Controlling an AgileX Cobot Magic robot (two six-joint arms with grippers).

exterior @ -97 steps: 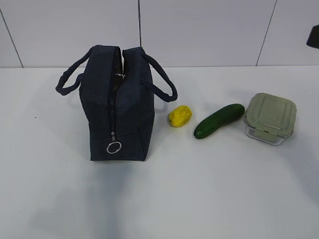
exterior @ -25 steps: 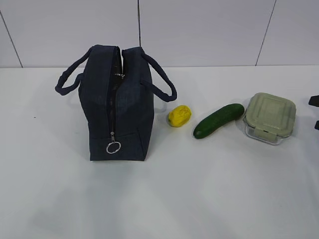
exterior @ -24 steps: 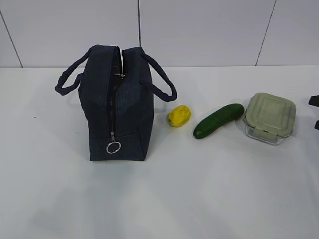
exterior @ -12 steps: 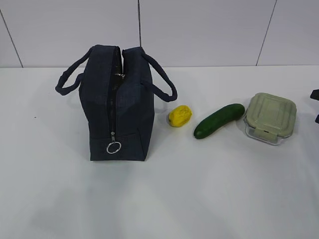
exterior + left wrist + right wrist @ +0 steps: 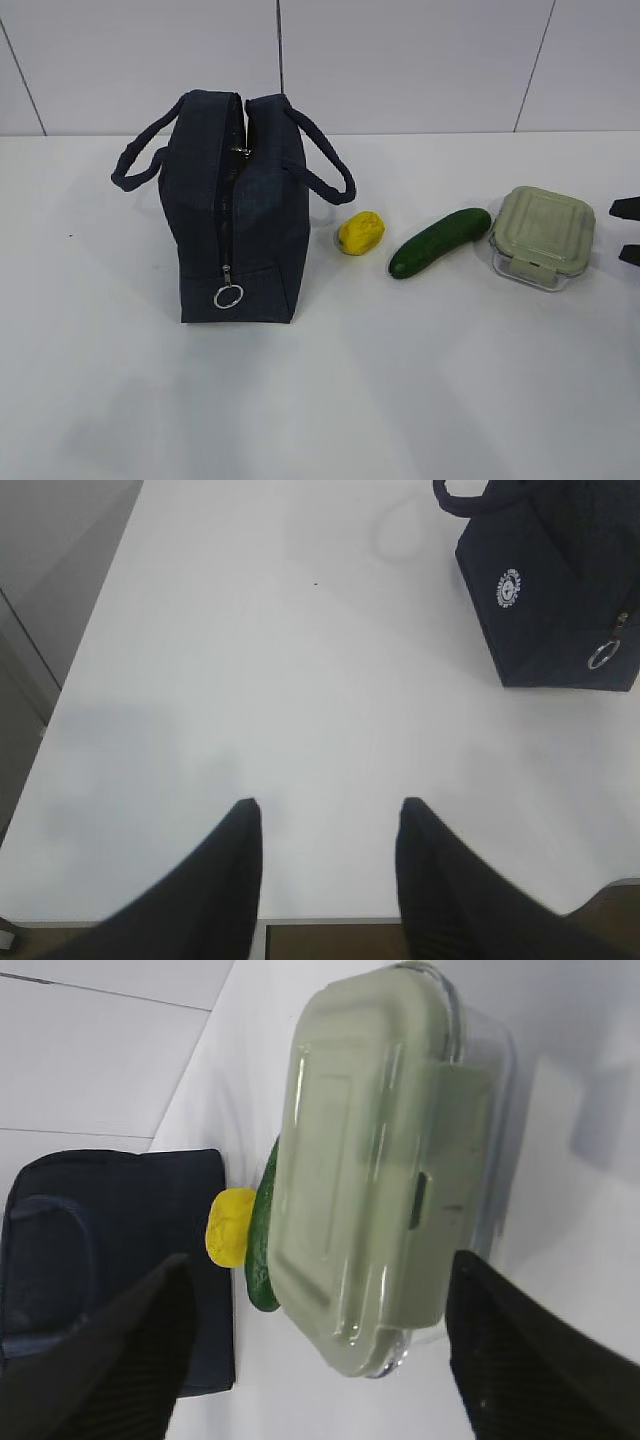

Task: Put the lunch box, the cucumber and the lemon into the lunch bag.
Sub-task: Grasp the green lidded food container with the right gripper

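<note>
The right gripper (image 5: pixel 626 231) has come down from the upper right corner to the right edge, its open jaws now level with the lunch box (image 5: pixel 543 233).

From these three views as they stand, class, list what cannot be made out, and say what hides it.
- Inside of the lunch bag: exterior view, dark fabric hides it.
- Contents of the lunch box: right wrist view, opaque lid covers them.
- Most of the cucumber: right wrist view, behind the lunch box.
- Right gripper: exterior view, cut off by the right edge.
- Bag logo: left wrist view, too small to read.
</note>
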